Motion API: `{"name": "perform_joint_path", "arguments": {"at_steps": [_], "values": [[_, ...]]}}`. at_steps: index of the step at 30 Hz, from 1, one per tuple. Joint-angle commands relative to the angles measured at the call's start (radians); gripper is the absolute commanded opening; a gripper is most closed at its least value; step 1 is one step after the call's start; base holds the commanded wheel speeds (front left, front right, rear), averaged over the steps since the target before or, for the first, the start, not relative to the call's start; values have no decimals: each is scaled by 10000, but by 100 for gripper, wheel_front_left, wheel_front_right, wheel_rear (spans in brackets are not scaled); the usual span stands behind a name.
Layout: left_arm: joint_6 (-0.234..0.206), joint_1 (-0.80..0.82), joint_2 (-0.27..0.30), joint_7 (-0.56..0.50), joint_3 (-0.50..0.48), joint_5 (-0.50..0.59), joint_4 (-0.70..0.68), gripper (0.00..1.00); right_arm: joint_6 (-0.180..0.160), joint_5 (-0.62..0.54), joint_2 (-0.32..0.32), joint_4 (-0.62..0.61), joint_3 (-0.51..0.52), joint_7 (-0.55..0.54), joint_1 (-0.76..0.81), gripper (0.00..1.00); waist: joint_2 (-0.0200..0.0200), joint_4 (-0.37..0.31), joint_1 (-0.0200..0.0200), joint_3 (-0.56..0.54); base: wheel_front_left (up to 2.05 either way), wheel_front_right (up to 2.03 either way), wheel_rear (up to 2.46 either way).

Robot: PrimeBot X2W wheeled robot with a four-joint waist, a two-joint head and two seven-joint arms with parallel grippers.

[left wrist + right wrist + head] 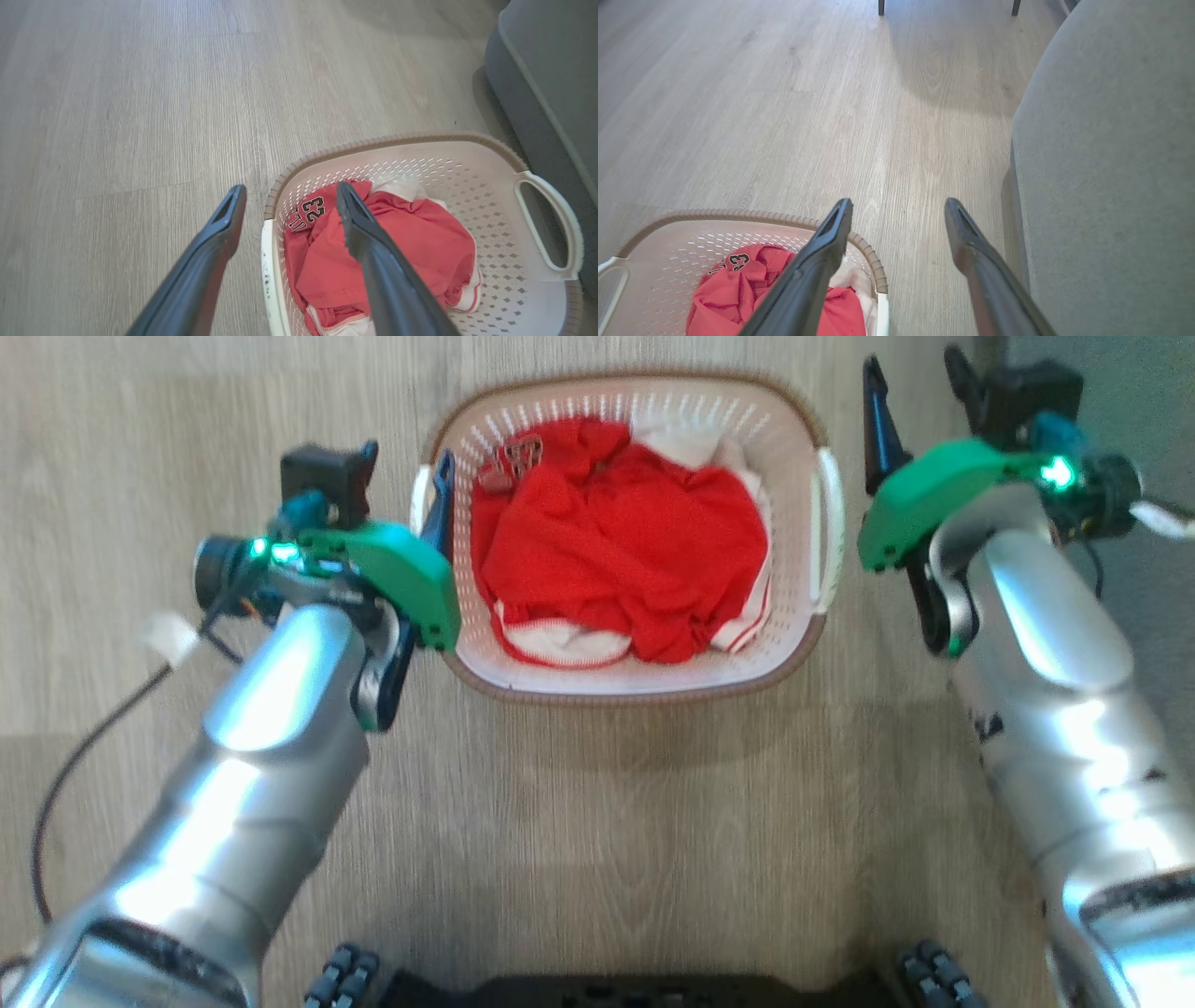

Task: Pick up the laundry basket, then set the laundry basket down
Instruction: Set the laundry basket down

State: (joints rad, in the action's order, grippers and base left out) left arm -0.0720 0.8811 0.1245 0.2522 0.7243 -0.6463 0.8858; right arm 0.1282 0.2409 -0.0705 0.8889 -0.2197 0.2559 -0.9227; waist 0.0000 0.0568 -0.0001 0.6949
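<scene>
Evidently the laundry basket (618,694), on the floor (597,821) at twelve o'clock, is not yet being lifted: its nine o'clock rim (271,205) is being straddled by the parted left gripper (290,189), while the parted right gripper (899,203) is being held just outside its three o'clock handle (829,523).

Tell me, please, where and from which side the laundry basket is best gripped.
Probably best by its two white loops, the left handle and the right handle, one claw on each, coming down from above at the sides of the laundry basket. Each juts past the rim with an open slot, and red clothes fill the middle.
</scene>
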Motion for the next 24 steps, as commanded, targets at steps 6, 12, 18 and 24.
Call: {"name": "perform_joint_path", "arguments": {"at_steps": [6,12,18,24], "values": [[-76,-1666,321,94,-1664,1294,-1621,100,25,-183,202,-1564,235,59,1686,100,0,28,1,-1637,0,0,0],[82,-3296,64,95,-2864,2369,-3017,100,25,-163,202,-2686,435,59,3038,100,0,87,1,-2806,0,0,0],[192,-4598,-204,95,-3684,3048,-4026,100,25,-94,202,-3589,547,59,4216,100,0,115,1,-3682,0,0,0],[296,-5902,-448,95,-4527,3570,-5046,100,25,-57,202,-4504,585,59,5330,100,0,89,1,-4565,0,0,0]]}}
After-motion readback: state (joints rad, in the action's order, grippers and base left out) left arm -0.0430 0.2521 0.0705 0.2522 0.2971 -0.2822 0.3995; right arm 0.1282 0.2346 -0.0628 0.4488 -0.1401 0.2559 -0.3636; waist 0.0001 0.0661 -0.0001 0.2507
